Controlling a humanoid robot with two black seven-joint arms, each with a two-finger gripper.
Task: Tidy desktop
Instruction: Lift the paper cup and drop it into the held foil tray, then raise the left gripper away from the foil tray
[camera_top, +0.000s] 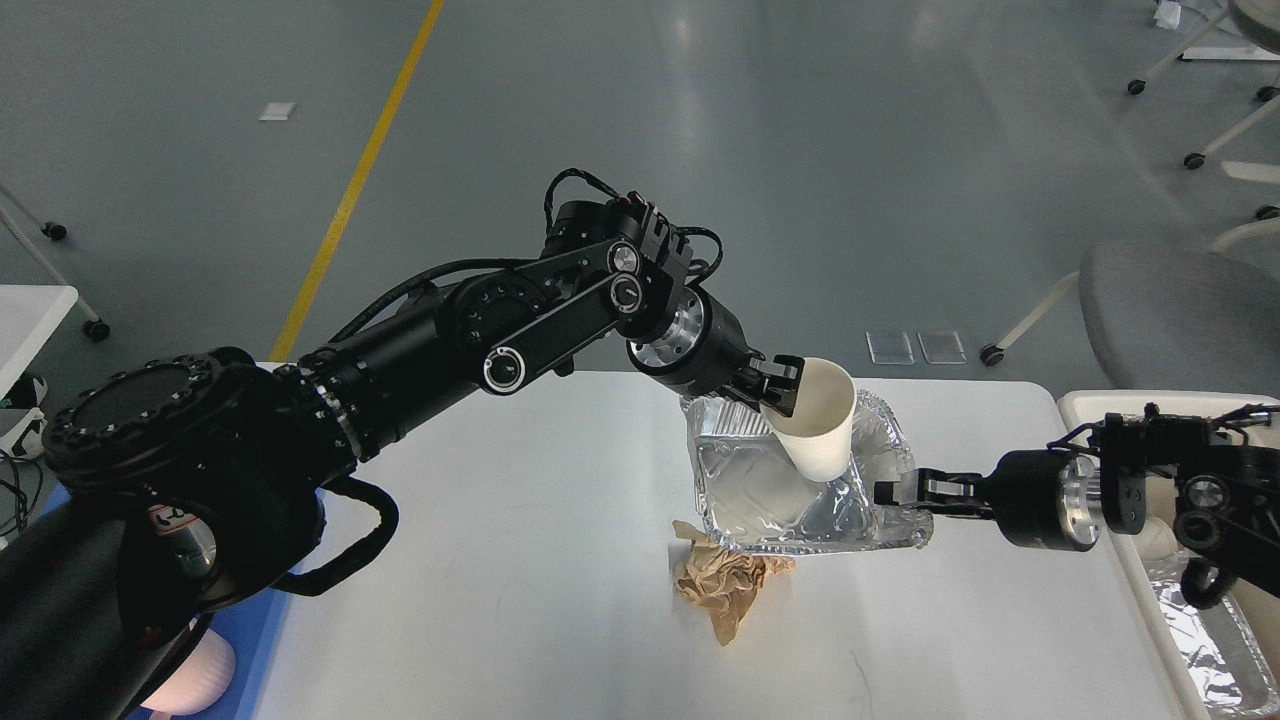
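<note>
Nearest on the desktop (520, 560), a crumpled brown paper wad (728, 588) lies loose, its far edge tucked just under the rim of a foil tray (745, 490). The tray's right rim is pinched by the right gripper (893, 492), clenched on the foil, and the tray appears tilted. Farther back, a white paper cup (822, 425) is being let go by the left gripper (780, 392), tilted over the tray. The step in hand is judged to be releasing the cup into the tray. Next, the left gripper must be drawn clear without dragging the cup.
</note>
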